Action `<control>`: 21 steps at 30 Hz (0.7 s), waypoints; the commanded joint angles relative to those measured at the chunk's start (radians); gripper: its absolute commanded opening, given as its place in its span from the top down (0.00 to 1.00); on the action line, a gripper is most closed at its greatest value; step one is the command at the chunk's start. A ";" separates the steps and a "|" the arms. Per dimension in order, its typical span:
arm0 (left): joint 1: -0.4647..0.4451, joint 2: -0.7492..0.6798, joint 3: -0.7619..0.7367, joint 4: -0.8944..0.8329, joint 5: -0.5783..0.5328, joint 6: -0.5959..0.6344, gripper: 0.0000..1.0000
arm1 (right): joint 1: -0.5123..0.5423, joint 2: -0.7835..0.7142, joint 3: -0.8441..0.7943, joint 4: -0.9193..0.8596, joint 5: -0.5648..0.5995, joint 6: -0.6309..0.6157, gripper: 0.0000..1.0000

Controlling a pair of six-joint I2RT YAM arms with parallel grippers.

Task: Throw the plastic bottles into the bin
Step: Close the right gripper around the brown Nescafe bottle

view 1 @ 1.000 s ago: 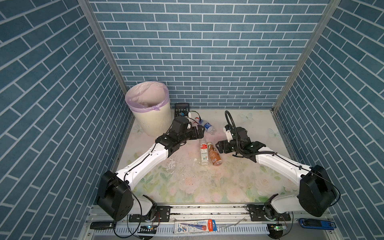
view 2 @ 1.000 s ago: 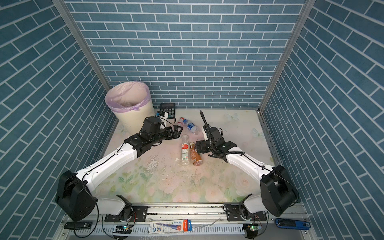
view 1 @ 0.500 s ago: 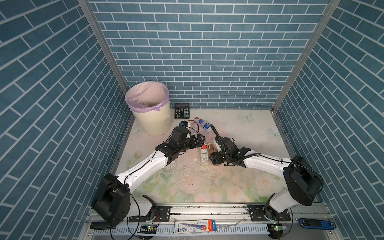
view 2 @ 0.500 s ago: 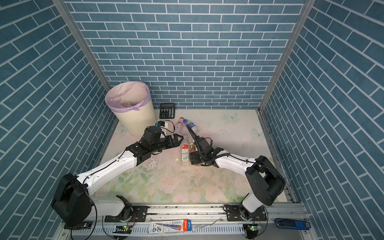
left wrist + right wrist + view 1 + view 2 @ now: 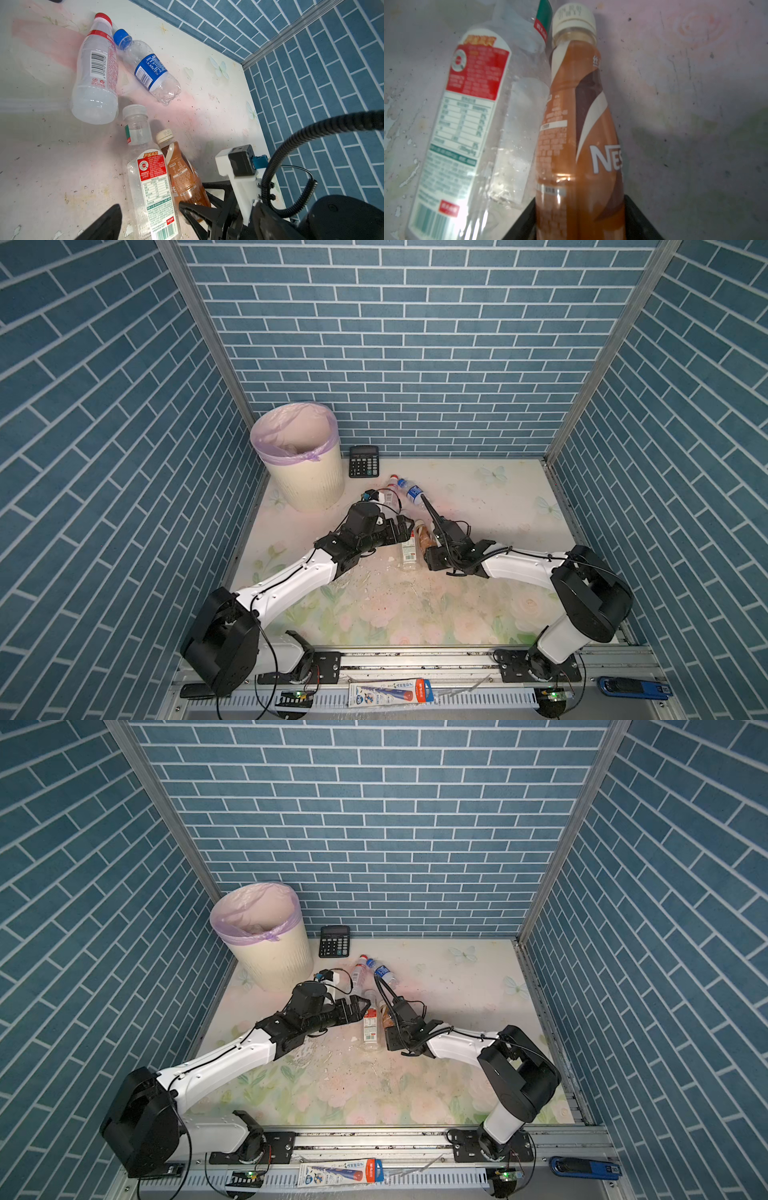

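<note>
Two plastic bottles lie side by side mid-table: a clear one with a red label (image 5: 409,549) (image 5: 153,187) (image 5: 467,124) and a brown one (image 5: 424,535) (image 5: 182,176) (image 5: 581,124). My right gripper (image 5: 580,224) (image 5: 428,548) is closing on the brown bottle's lower body, a finger at each side. My left gripper (image 5: 405,529) (image 5: 361,1009) stands open just left of the clear bottle, holding nothing; one of its fingers (image 5: 106,222) shows beside that bottle. Further back lie a red-capped bottle (image 5: 389,491) (image 5: 95,72) and a blue-labelled one (image 5: 413,491) (image 5: 151,72). The bin (image 5: 305,485) (image 5: 274,965) stands at the back left.
A black calculator (image 5: 364,461) (image 5: 334,941) lies against the back wall beside the bin. Blue brick walls close in the table on three sides. The right arm's cable hose (image 5: 430,512) arches over the bottles.
The right gripper swung in from the right, dropped over the brown bottle and began closing on it. The left gripper pulled back from the far bottles toward the clear bottle, still open.
</note>
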 commanded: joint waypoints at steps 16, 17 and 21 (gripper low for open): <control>-0.001 0.080 0.121 -0.034 -0.038 0.031 0.01 | -0.082 -0.094 0.036 -0.175 -0.016 -0.040 0.65; 0.004 0.088 0.141 -0.044 -0.038 0.032 0.01 | -0.092 -0.098 0.054 -0.201 -0.022 -0.047 0.66; 0.021 0.126 0.229 -0.092 -0.019 0.020 0.01 | -0.127 -0.125 0.113 -0.265 -0.052 -0.064 0.67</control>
